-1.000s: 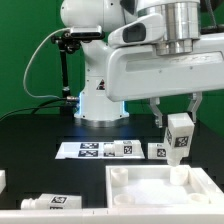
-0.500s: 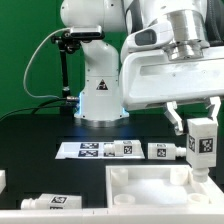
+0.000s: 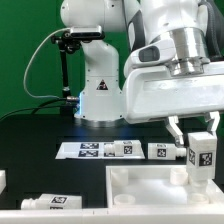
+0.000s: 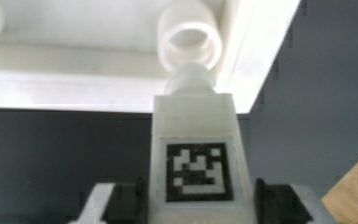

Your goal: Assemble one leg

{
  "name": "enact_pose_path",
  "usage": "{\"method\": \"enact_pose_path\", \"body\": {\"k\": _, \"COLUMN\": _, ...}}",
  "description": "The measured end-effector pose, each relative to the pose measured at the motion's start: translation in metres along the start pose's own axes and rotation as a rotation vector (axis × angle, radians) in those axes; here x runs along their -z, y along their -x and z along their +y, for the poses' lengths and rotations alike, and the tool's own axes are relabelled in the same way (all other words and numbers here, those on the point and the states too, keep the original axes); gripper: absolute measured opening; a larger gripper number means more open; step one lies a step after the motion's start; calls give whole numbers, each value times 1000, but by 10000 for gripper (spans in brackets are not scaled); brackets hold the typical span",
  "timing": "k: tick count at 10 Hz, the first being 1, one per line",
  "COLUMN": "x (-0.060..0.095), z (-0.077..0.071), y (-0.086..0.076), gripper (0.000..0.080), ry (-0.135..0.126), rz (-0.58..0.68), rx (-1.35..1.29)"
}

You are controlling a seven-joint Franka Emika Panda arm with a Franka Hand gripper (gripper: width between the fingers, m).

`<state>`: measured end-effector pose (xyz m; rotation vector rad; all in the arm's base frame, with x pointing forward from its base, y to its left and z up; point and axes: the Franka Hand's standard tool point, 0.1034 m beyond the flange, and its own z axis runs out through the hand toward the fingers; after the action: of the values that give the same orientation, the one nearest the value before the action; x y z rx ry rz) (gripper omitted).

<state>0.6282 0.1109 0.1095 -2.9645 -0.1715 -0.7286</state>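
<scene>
Wrist view only: leg point(image 4: 197, 150) near socket point(image 4: 192, 42)

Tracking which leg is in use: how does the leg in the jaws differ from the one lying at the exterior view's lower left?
The held leg stands upright; the lying leg is on its side. The held leg is clamped in the jaws over the panel; the lying leg rests free on the table. Both are white with tags.

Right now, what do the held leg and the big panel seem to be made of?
Leg: probably hard white plastic, matte, one-piece blocky shape, printed black-and-white tag. Panel: likely the same white plastic, smooth, with moulded raised edges.
</scene>
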Motion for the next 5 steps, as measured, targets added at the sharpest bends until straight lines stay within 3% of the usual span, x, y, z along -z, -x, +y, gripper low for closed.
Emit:
{"method": "enact_pose_path", "body": {"k": 2, "x": -7, "z": -4, "y": 10, "gripper": 284, "ry": -1, "rz": -14, "rx": 8}}
{"method": "enact_pose_path", "body": {"k": 5, "x": -10, "z": 2, "y": 7, "gripper": 284, "ry": 5, "rz": 16, "rx": 14}}
